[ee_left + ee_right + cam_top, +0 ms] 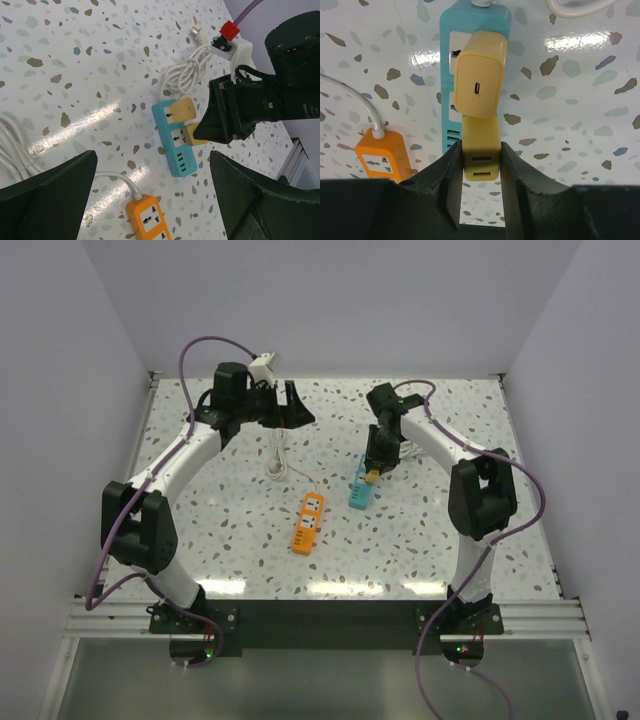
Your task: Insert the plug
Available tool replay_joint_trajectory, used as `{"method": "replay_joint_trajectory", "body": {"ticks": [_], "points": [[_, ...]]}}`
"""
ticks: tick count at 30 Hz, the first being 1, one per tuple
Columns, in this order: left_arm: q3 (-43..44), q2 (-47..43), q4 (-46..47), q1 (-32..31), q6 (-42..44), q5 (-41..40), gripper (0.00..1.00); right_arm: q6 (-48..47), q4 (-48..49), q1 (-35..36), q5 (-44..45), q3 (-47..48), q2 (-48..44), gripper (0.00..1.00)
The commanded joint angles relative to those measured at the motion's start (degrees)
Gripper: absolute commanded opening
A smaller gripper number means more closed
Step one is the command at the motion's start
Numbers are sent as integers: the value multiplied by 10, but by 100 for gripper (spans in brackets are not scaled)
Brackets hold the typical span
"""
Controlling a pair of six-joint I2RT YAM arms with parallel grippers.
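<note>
The plug (481, 149) is a small yellow blocky piece, gripped between the fingers of my right gripper (481, 161). It sits against the lower socket of a teal power strip (475, 17); its prongs are hidden. A second, paler tan plug (479, 75) sits in the strip's upper socket, right beside it. In the top view my right gripper (371, 475) is over the teal strip (360, 497). In the left wrist view the held plug (191, 136) touches the strip (182, 164). My left gripper (290, 405) is open and empty, high at the back left.
An orange power strip (308, 522) lies just left of the teal one, and shows in the left wrist view (147, 220). White coiled cables (277, 455) lie behind it, and another coil (187, 72) lies beyond the teal strip. White walls enclose the table.
</note>
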Motion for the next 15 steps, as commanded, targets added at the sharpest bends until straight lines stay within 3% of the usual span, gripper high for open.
{"method": "replay_joint_trajectory", "body": {"ticks": [1, 15], "points": [[15, -1, 14, 8, 2, 10, 100, 12, 4, 2, 11, -11, -3, 0], [15, -1, 14, 8, 1, 13, 100, 10, 16, 7, 42, -3, 21, 0]]}}
